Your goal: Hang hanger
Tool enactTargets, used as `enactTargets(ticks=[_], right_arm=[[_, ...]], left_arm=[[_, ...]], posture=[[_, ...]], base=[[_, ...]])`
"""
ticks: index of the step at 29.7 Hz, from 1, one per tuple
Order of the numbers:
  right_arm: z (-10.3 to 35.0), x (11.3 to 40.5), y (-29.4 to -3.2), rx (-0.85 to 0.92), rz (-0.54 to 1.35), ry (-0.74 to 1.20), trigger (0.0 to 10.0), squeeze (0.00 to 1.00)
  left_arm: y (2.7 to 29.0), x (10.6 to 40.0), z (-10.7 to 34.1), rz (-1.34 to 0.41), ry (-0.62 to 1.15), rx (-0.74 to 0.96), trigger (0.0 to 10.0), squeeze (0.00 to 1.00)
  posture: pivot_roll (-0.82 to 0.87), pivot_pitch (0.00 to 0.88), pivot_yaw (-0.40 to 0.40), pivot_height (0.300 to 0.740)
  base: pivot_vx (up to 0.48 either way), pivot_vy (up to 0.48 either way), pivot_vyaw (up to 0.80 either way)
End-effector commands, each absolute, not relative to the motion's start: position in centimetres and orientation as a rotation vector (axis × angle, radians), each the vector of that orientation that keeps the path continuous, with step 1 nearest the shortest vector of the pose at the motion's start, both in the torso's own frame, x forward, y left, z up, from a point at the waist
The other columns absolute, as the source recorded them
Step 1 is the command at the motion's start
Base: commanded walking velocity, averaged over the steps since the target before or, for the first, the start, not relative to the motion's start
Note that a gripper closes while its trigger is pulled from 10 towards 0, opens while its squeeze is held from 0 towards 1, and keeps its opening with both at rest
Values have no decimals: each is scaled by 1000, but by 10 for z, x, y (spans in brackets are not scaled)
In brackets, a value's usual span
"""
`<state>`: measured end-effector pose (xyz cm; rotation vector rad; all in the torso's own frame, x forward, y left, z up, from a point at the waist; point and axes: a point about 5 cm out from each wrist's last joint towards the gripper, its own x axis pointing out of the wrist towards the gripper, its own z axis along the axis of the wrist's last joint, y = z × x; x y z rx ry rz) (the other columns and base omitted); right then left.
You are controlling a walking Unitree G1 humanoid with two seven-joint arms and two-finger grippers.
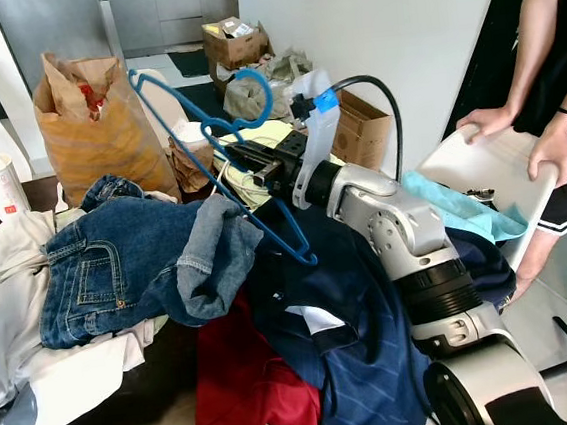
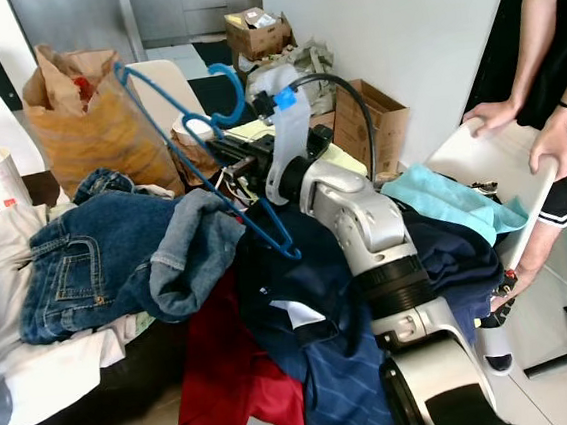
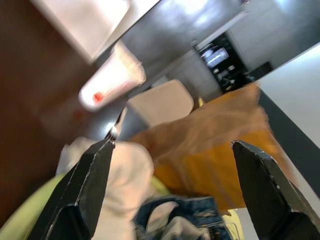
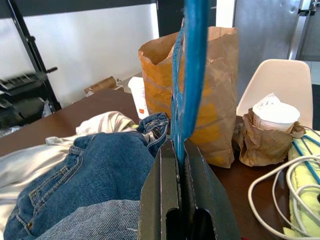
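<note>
Right gripper [image 4: 181,200] clamping blue hanger [image 1: 221,168] tight between closed fingers, holding it tilted above the jeans [image 1: 127,258].

The hanger [image 1: 221,168] is glossy blue plastic. At centre left, the jeans [image 1: 117,261] are coarse denim cloth with stitched seams. The bag [image 1: 94,120] at upper left is crinkled brown paper. The desk [image 4: 95,102] looks like smooth dark wood. The right end effector [image 4: 181,165] is matt black.
</note>
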<state>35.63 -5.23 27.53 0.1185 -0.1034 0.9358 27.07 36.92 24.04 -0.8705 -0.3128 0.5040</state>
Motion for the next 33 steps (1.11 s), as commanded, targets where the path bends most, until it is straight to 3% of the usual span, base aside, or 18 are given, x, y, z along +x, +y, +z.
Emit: enactTargets(ticks=[1,6,13,18,27,33], right_arm=[[278,354,-52,101,949,-106,10000,0],[279,352,-55,83,955,-102,10000,0],[280,353,-58,62,953,-94,10000,0],[281,354,-59,41,958,-91,10000,0],[285,359,-68,14,935,-95,10000,0],[286,360,-68,14,934,-96,10000,0]], left_arm=[[369,276,243,486,-324,-904,10000,0],[366,301,235,424,-224,-999,10000,0],[329,320,256,271,-157,-1089,10000,0],[320,318,246,385,-62,-1122,10000,0],[318,291,262,555,-113,-1083,10000,0],[319,287,264,568,-112,-1076,10000,0]], posture=[[29,46,-84,740],[9,50,-92,740],[-2,55,-100,740],[2,59,-105,740],[21,65,-101,740],[24,65,-101,740]], base=[[0,0,0],[0,0,0],[0,0,0],[0,0,0],[0,0,0],[0,0,0]])
